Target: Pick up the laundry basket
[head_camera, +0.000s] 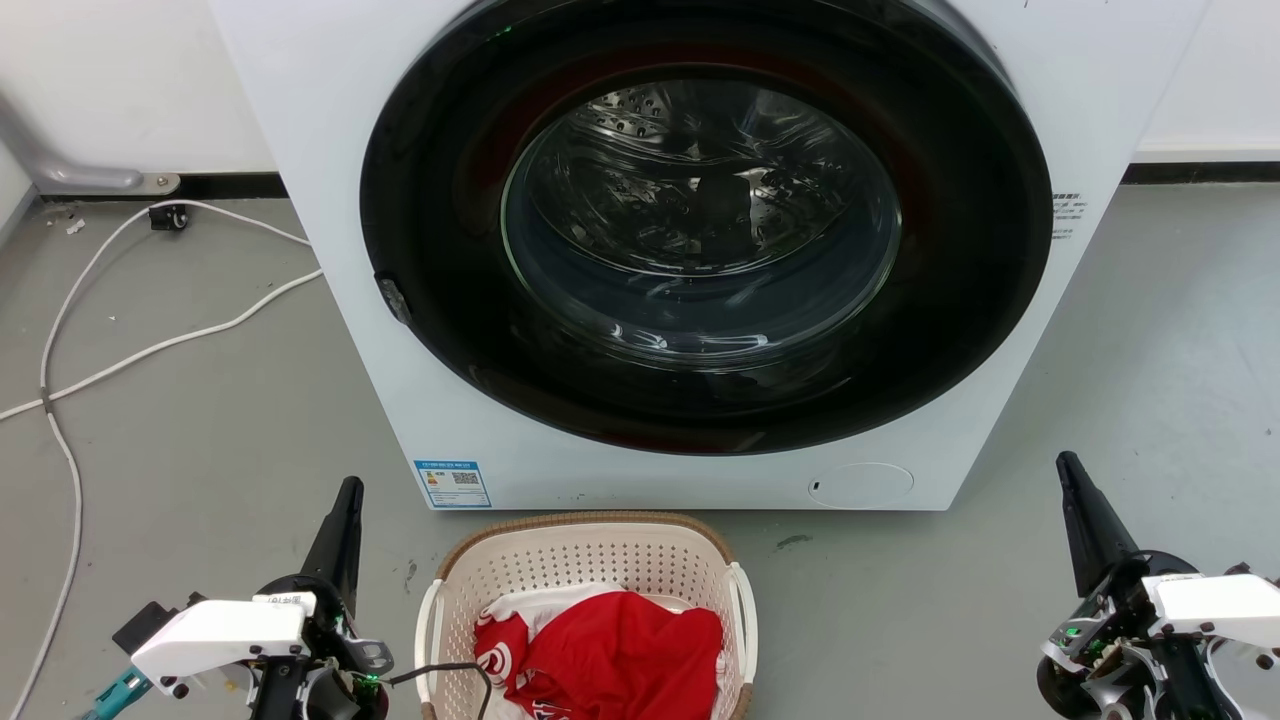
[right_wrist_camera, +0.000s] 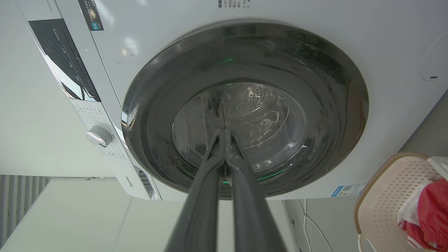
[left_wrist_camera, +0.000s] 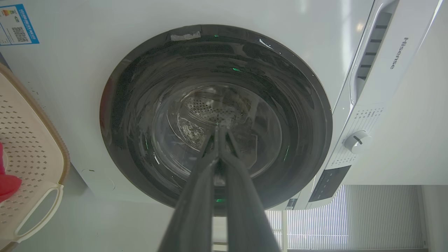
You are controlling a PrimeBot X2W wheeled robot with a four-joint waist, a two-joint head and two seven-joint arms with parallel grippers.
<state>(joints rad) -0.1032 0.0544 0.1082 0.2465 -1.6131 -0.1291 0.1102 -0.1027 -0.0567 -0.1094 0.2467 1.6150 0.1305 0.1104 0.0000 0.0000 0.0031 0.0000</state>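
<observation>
The cream laundry basket [head_camera: 590, 560] with a brown woven-look rim and white side handles stands on the floor in front of the washing machine, at the bottom middle of the head view. Red and white clothes [head_camera: 610, 655] lie inside it. My left gripper [head_camera: 348, 490] is to the basket's left, shut and empty, fingers pointing at the machine. Far off to the basket's right is my right gripper [head_camera: 1066, 462], also shut with nothing in it. A part of the basket [left_wrist_camera: 24, 140] shows at the left edge of the left wrist view, and the basket [right_wrist_camera: 395, 196] sits at the lower right of the right wrist view.
A white front-loading washing machine [head_camera: 400, 330] with a dark round door [head_camera: 700, 220], closed, rises right behind the basket. White cables [head_camera: 100, 370] trail over the grey floor at the left. Bare floor lies on both sides of the basket.
</observation>
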